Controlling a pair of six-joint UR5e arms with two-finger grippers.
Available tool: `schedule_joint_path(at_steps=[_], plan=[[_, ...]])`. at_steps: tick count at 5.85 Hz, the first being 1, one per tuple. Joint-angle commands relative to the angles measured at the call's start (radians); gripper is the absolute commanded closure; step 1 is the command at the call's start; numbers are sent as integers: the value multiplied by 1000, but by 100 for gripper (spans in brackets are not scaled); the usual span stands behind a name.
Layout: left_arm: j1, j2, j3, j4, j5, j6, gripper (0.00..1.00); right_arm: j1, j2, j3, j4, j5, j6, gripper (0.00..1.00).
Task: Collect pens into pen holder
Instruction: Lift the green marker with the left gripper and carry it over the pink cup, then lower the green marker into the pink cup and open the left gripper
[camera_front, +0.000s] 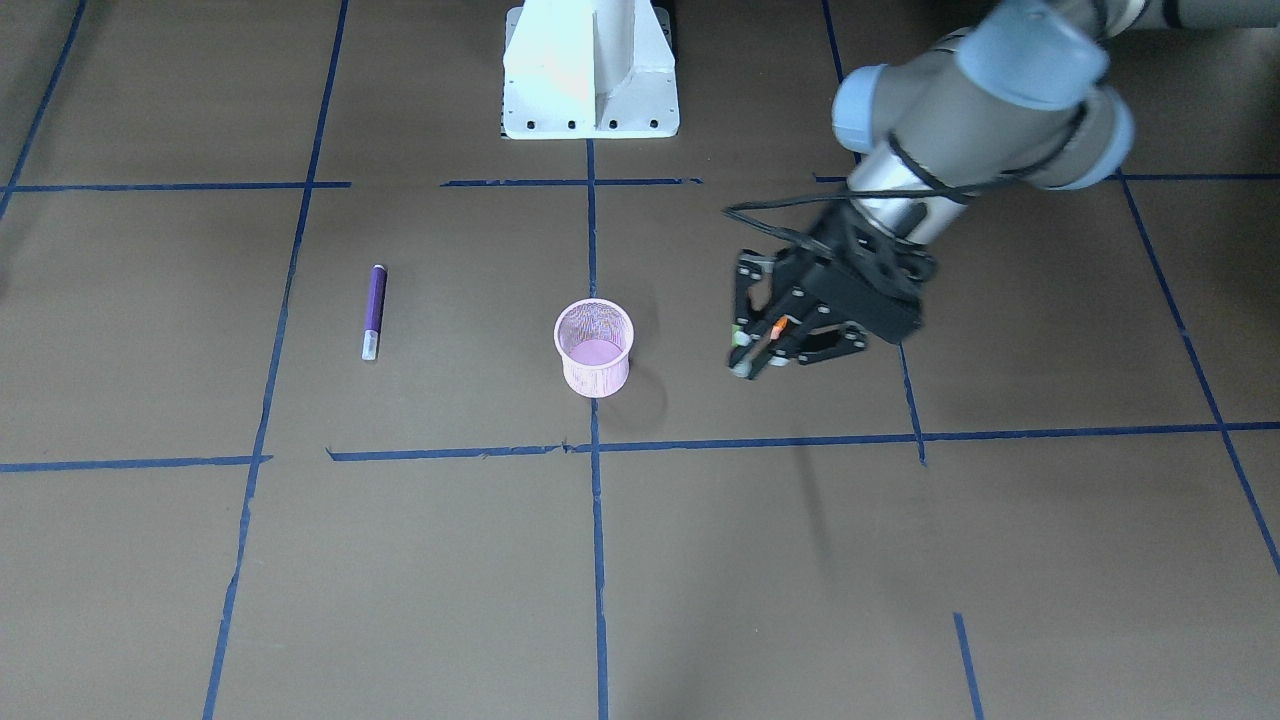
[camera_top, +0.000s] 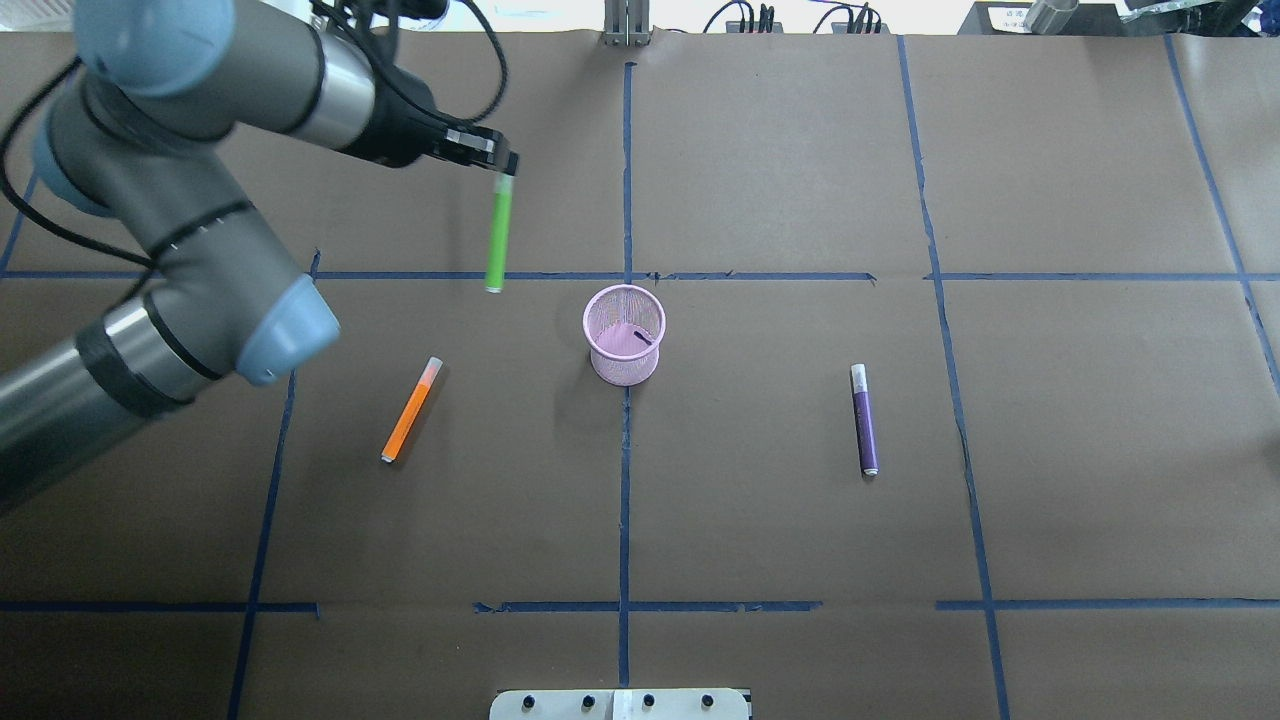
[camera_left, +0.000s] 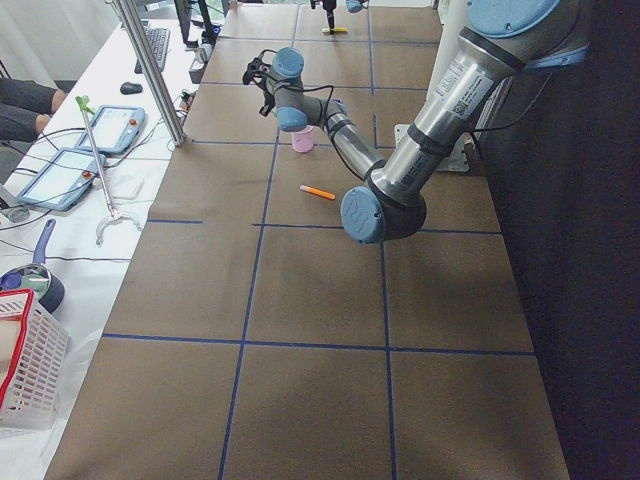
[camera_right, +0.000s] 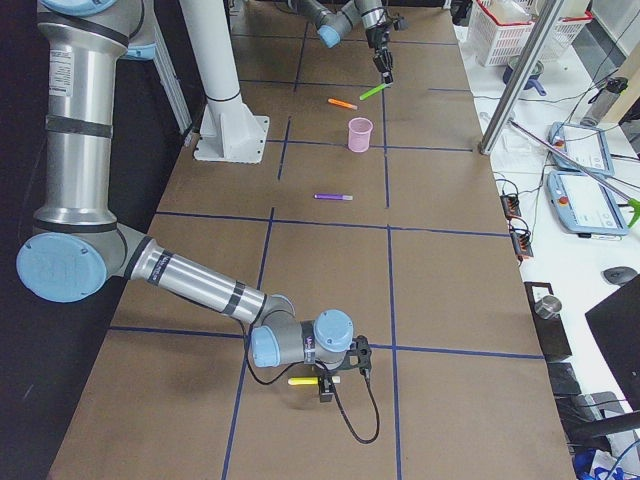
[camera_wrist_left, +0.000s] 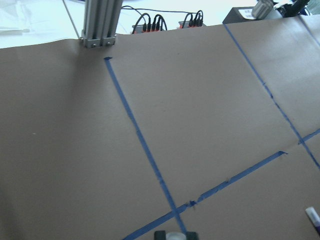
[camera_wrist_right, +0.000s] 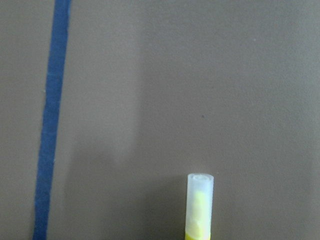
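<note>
My left gripper is shut on the cap end of the green pen, which hangs above the table, left of and beyond the pink mesh pen holder. The pen's pale cap shows at the bottom of the left wrist view. The orange pen lies on the table left of the holder. The purple pen lies to its right. The holder looks empty in the front view. My right gripper is low at a yellow pen, far from the holder. It is open.
Blue tape lines divide the brown table into squares. A white robot base stands at the table's near edge. The right wrist view shows the yellow pen's translucent cap over bare table.
</note>
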Motion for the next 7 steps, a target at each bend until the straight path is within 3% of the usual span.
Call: schedule_joint_path(at_steps=[1,3,7], plan=[[77,-50,30,-43,139,-53,100,0,0,0,0,2,0,0],[80,-49,162,-184,143,-53,100,0,0,-2,0,0,0,0],[134,-4,184,-251,143,-55,100,0,0,-3,0,0,0,0]])
